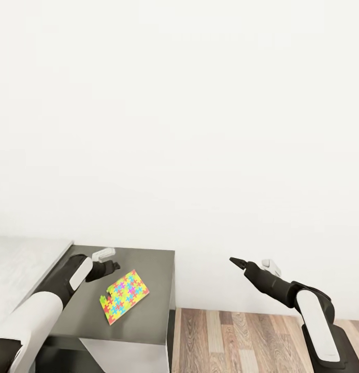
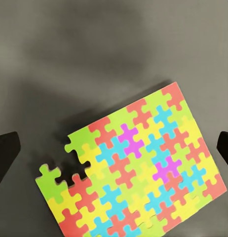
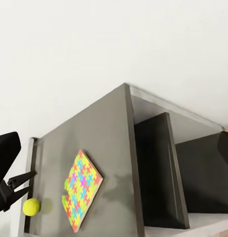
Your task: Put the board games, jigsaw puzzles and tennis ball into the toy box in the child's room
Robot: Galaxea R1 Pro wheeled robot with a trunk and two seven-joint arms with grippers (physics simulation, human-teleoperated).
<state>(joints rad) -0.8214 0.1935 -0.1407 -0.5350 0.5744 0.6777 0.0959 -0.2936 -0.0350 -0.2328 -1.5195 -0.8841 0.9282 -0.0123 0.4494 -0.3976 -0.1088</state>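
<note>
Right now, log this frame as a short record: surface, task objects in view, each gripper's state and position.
surface: dark grey-topped side unit, beside the pale table
jigsaw puzzle: lies flat on the unit, corner pieces missing
tennis ball: on the unit, at its edge near the left gripper
left gripper: open, above the puzzle
right gripper: empty, over the wood floor; open or shut unclear

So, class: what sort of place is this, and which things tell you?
Probably a home room, perhaps a child's: a jigsaw puzzle lies on a dark grey unit, with a wood-plank floor and a tennis ball.
</note>
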